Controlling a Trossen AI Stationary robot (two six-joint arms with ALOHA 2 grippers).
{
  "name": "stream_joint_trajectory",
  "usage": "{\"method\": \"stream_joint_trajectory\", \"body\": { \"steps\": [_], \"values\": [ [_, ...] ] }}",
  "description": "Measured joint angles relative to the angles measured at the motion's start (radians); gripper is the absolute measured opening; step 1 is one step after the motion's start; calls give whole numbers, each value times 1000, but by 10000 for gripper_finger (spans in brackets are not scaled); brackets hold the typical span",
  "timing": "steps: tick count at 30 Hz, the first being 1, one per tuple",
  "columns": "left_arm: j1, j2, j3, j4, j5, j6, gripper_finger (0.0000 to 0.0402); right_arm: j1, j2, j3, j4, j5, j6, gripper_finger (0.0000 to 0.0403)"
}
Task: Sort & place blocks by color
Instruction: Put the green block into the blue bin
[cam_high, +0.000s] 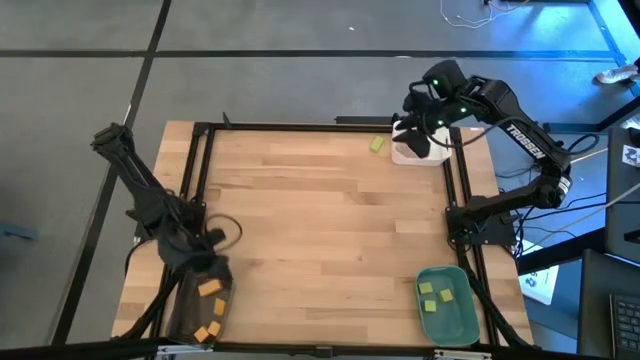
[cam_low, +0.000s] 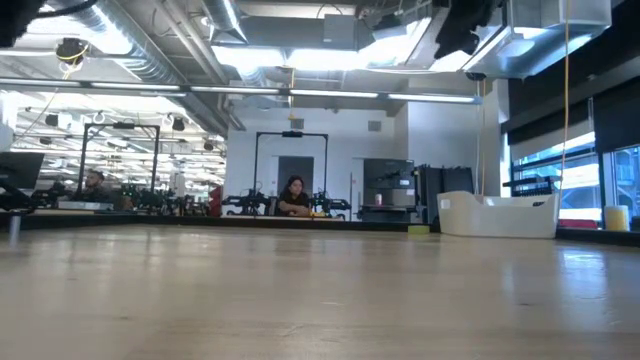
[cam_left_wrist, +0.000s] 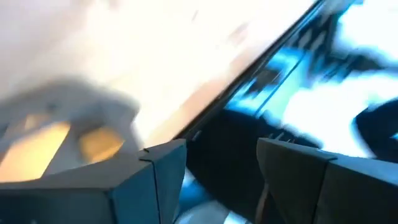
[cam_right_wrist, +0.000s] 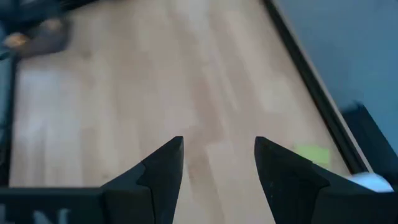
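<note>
Orange blocks (cam_high: 210, 289) lie in the grey tray (cam_high: 186, 312) at the table's near left corner. My left gripper (cam_high: 205, 262) hangs open just above that tray's far end, holding nothing; its wrist view shows the orange blocks (cam_left_wrist: 37, 149) beside its fingers. Three light green blocks (cam_high: 447, 295) lie in the green tray (cam_high: 462, 318) at the near right. One more light green block (cam_high: 377, 144) lies flat on the table near the far edge. My right gripper (cam_high: 418, 138) hangs open over the white tray (cam_high: 405, 155) to that block's right, with the block (cam_right_wrist: 311, 154) ahead of its fingers.
A black frame (cam_high: 330, 124) runs along the table's edges. The wide middle of the wooden table (cam_high: 320, 220) is bare. In the low view the white tray (cam_low: 497, 215) stands at the far right, and a person sits in the room beyond the table.
</note>
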Motion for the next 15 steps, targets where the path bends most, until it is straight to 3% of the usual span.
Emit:
{"method": "stream_joint_trajectory", "body": {
  "steps": [4, 7, 11, 15],
  "values": [
    [49, -105, 38, -75, -248, 73, 188, 0, 16, 0, 31, 84, 147, 196],
    [104, -184, 59, -100, -391, 184, 188, 0, 29, 0, 53, 80, 185, 196],
    [209, -259, 78, -102, -474, 371, 188, 0, 57, 0, 87, 80, 211, 196],
    [347, -278, 104, -112, -502, 544, 188, 1, 110, 0, 194, 122, 476, 196]
  ]
}}
